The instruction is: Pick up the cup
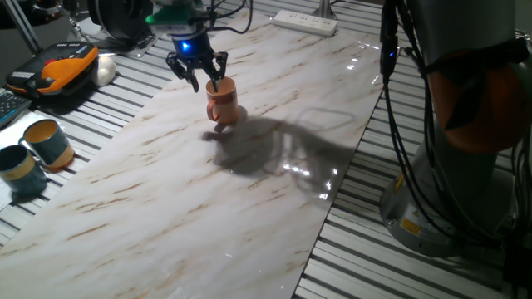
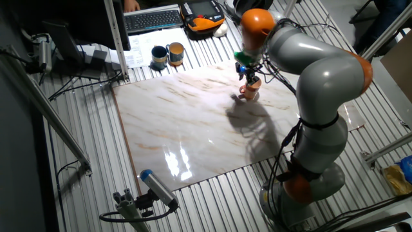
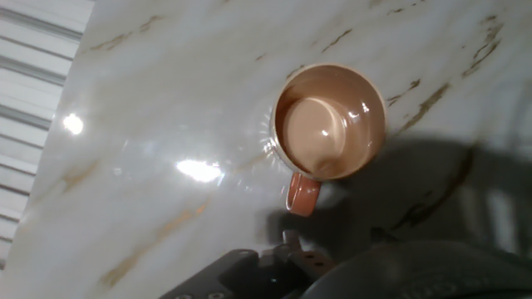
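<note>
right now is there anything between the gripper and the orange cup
Nothing: the gripper hangs just above the cup, only air between. The hand view looks straight into the cup.

Marble-pattern tabletop (image 1: 166, 191) rests on a ribbed metal base (image 1: 391, 266). Two teal mugs (image 1: 37, 154) stand side by side on the ribs, off the slab's edge. An orange-and-black handheld unit (image 1: 58, 68) lies beyond them, with a white rounded object (image 1: 105, 70) just beside it. A white power strip (image 1: 305, 22) lies at the slab's far end. A keyboard (image 2: 152, 20) sits behind the mugs in the other fixed view.
</note>
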You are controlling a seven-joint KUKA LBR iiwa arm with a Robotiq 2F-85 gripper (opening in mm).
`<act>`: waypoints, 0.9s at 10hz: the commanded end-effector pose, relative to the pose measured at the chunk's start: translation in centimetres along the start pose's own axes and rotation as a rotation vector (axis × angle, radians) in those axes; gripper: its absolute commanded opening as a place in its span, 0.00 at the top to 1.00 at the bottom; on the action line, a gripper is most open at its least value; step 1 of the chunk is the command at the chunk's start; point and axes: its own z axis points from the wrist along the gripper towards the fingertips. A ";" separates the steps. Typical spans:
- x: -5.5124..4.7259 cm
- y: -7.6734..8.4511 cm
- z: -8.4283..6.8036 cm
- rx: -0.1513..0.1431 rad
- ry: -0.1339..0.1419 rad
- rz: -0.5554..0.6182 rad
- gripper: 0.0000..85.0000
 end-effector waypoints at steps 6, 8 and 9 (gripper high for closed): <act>0.0 0.0 0.0 -0.004 0.024 -0.029 1.00; 0.0 0.0 0.0 0.019 0.029 0.009 1.00; 0.0 0.0 0.0 0.052 0.006 0.026 1.00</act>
